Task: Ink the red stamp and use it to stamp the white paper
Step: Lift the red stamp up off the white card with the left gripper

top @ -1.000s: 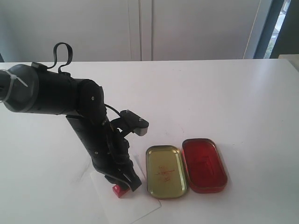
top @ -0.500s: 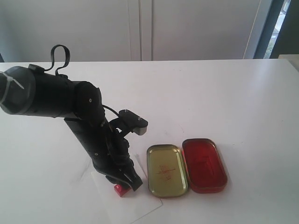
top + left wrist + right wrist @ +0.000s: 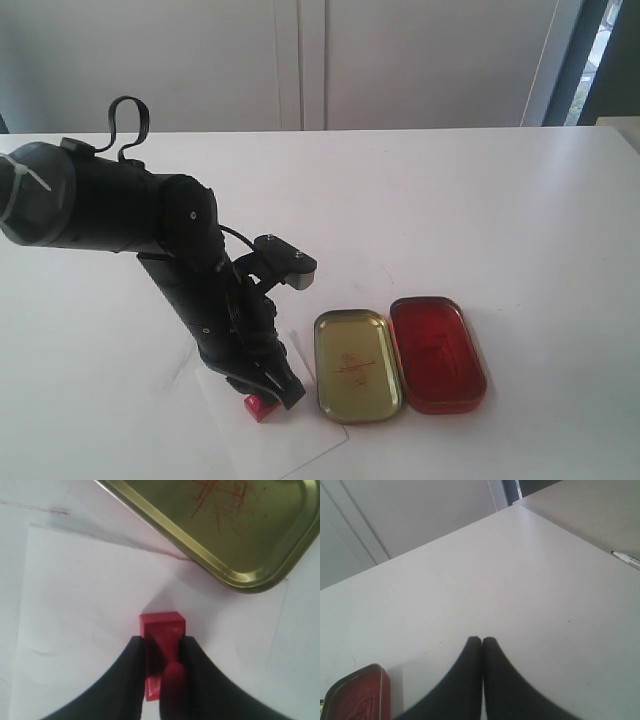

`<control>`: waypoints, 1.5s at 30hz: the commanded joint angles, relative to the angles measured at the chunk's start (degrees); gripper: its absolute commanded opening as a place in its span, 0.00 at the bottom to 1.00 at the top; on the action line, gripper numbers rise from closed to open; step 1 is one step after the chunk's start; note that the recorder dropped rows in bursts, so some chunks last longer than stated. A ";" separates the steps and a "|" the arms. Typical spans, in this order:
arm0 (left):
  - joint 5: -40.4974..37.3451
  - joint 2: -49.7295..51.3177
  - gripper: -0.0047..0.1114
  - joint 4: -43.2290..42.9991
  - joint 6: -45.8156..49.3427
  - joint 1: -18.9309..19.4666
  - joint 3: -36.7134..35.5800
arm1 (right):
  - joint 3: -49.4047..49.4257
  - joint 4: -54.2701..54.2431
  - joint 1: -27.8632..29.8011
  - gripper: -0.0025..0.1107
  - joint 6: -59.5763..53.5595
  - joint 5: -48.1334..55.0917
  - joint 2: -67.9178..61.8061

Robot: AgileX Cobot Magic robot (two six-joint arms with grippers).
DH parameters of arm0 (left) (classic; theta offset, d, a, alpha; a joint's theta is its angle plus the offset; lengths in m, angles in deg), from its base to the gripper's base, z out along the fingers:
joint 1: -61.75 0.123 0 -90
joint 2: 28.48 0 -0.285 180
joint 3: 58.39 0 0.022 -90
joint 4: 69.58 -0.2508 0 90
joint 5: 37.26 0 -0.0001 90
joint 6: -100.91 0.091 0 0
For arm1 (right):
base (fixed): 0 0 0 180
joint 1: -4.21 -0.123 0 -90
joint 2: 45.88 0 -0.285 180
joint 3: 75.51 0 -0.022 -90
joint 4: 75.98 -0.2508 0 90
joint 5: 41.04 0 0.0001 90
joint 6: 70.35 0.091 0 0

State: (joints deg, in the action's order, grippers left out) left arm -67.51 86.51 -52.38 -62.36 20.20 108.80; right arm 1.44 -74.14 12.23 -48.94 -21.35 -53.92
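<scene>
Your exterior view runs bright and washed out: table (image 3: 480, 200) near white, paper (image 3: 305, 445) barely separates from it. You see daylight at the window (image 3: 603, 50), upper right. Faint soft shadow under the left arm (image 3: 200, 300). Left wrist view: stamp (image 3: 162, 625) block sharp, left gripper (image 3: 162, 645) blurred near the lens, lid (image 3: 225, 535) dull sheen, soft shadow on paper. Right wrist view: even light, right gripper (image 3: 482, 641) dark, soft-edged.

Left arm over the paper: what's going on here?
The left gripper is shut on the red stamp, fingers on its narrow handle, block base down on the white paper; whether it is pressing I cannot tell. The gold lid and the red ink pad tin lie open side by side next to the paper. The right gripper is shut, empty, above the table.
</scene>
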 commanded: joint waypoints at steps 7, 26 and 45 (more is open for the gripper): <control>-3.93 0.73 0.04 -1.64 -0.17 -0.25 -0.28 | 0.27 0.18 -0.24 0.02 0.09 -0.41 0.25; -7.94 -6.89 0.04 -1.54 -0.38 -0.25 4.36 | 0.27 0.18 -0.24 0.02 0.09 -0.41 0.25; -7.81 -10.23 0.04 -5.73 -5.35 -0.25 4.36 | 0.27 0.30 -0.24 0.02 0.09 -0.41 0.25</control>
State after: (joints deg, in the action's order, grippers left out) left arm -74.47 77.69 -56.87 -65.86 20.20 112.90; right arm 1.44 -74.14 12.23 -48.94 -21.35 -53.92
